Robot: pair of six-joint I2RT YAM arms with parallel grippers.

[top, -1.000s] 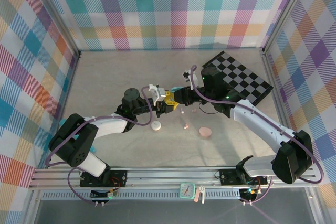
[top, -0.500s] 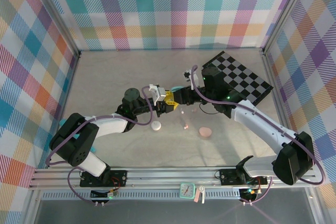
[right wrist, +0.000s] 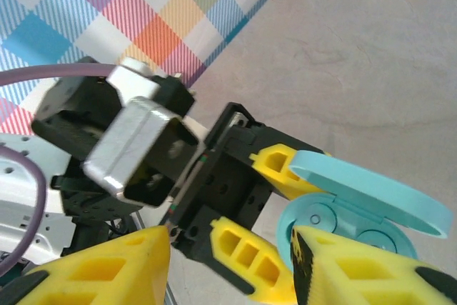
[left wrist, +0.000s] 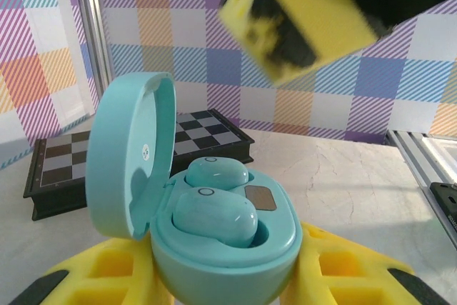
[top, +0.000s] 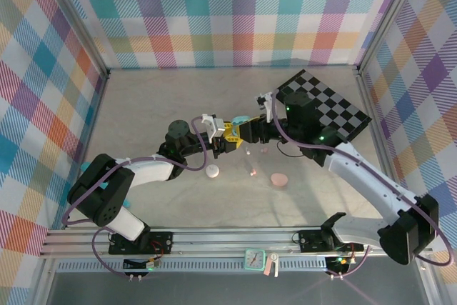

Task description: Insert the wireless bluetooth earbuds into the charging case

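My left gripper [left wrist: 225,280] is shut on the teal charging case [left wrist: 214,258], its yellow fingers [left wrist: 343,276] on either side. The case's lid [left wrist: 132,155] stands open. Two teal earbuds [left wrist: 214,216] [left wrist: 216,173] sit in its wells. My right gripper [right wrist: 228,276] is open just above the case [right wrist: 332,223], with nothing between its fingers; one yellow fingertip [left wrist: 307,19] shows at the top of the left wrist view. In the top view both grippers [top: 230,137] [top: 250,132] meet mid-table.
A white case [top: 212,171] and a pink case [top: 279,179] lie on the table nearer the arms. Small pink buds [top: 252,173] [top: 263,150] lie between them. A black-and-white checkerboard [top: 325,108] sits at the back right. Plaid walls ring the table.
The right arm's wrist has shifted a little to the right and back. The left arm and the teal case have stayed where they were.
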